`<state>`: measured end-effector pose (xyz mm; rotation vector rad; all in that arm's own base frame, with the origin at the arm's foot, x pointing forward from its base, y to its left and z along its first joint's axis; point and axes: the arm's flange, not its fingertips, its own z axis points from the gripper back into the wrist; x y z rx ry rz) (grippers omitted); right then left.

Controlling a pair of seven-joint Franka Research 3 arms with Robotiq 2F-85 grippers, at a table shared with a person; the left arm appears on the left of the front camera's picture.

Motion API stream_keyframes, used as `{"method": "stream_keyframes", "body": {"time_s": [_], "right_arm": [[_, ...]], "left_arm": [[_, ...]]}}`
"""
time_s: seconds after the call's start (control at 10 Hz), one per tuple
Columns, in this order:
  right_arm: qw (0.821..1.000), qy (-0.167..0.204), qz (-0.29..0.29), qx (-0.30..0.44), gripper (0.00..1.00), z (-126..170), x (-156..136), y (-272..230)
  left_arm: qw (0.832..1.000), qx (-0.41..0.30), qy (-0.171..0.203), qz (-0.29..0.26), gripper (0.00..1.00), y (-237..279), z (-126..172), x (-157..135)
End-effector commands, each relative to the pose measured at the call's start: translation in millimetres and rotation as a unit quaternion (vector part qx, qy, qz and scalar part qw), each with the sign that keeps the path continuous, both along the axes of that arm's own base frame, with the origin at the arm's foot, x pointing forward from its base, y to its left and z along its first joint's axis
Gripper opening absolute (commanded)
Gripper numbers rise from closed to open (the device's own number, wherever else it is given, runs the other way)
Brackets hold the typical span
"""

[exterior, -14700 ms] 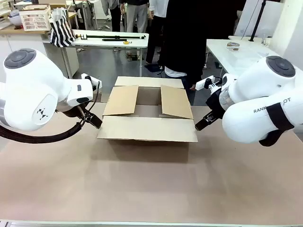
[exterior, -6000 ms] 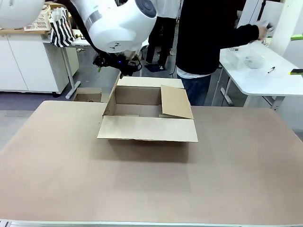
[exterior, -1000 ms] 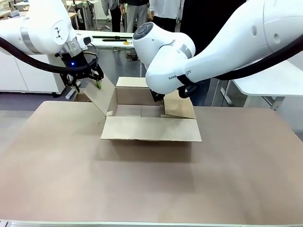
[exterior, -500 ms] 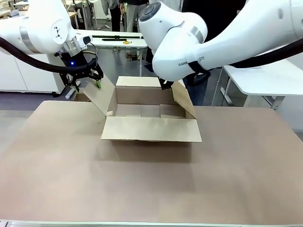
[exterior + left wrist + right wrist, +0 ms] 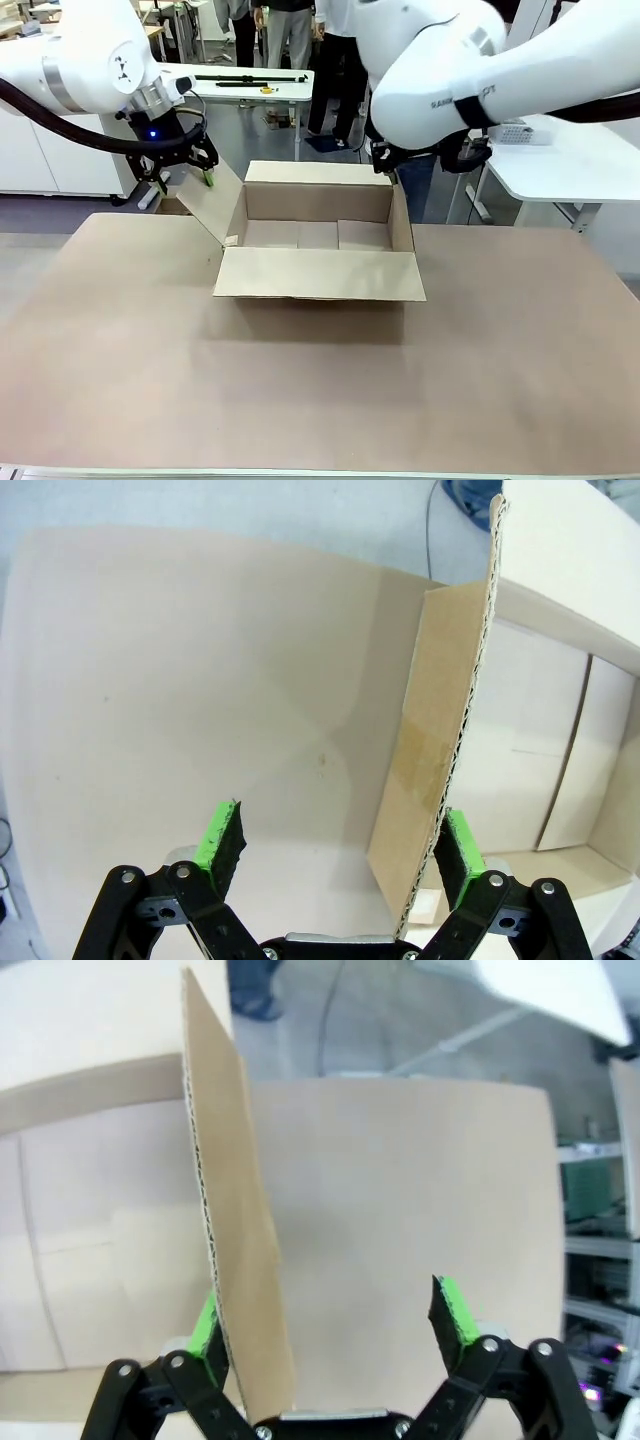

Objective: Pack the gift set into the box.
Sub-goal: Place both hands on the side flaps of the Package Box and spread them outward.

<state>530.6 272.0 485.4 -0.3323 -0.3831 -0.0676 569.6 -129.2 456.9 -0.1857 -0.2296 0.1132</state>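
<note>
The box [image 5: 318, 274], a shallow brown corrugated cardboard carton, sits open just above the centre of the front view, its long side facing the camera. Its near flap is folded outward toward the bottom of the frame and the far flap is folded outward, away from the camera. The left flap leans out to the upper left, and the right flap stands nearly upright (fluted edges show plainly in both wrist views).

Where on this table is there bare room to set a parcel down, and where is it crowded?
Free: the broad strip of table between the box and the near edge, plus the stretches left and right of the box. Crowded: both ends of the box, where the left tool and right tool straddle its raised flaps.
</note>
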Motion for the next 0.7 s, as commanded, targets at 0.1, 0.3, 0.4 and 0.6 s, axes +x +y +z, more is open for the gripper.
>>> {"method": "stream_keyframes", "body": {"time_s": [0.1,0.3,0.4,0.6], "right_arm": [[0.999,-0.001,0.005,-0.046,1.00,-4,-1,11],[1.000,0.002,0.005,-0.011,1.00,-2,-1,2],[0.998,0.010,-0.044,0.036,1.00,3,3,-23],[0.988,0.006,-0.079,0.134,1.00,12,3,-73]], "left_arm": [[1.000,0.009,-0.003,0.009,1.00,0,0,0],[1.000,0.009,-0.003,0.009,1.00,0,0,0],[1.000,0.009,-0.003,0.009,1.00,0,0,0],[1.000,0.009,-0.003,0.009,1.00,0,0,0]]}}
